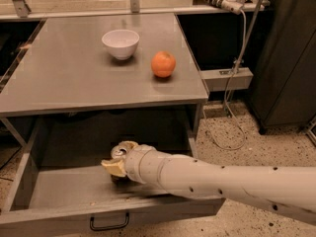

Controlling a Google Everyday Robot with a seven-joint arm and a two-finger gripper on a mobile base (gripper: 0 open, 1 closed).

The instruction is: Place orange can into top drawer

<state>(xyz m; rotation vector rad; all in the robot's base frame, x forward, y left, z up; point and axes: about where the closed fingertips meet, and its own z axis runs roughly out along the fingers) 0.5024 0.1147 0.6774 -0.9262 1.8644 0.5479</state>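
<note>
Claw sits inside open top drawer, against orange can.

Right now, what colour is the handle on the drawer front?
The handle is black, shown in the camera view; the gripper sits inside the top drawer.

One table bears one bowl and one orange fruit. One top drawer holds one orange can and one gripper, midway between its side edges.

Lab/wkshop, metal bench, cables, gripper in top drawer
</note>
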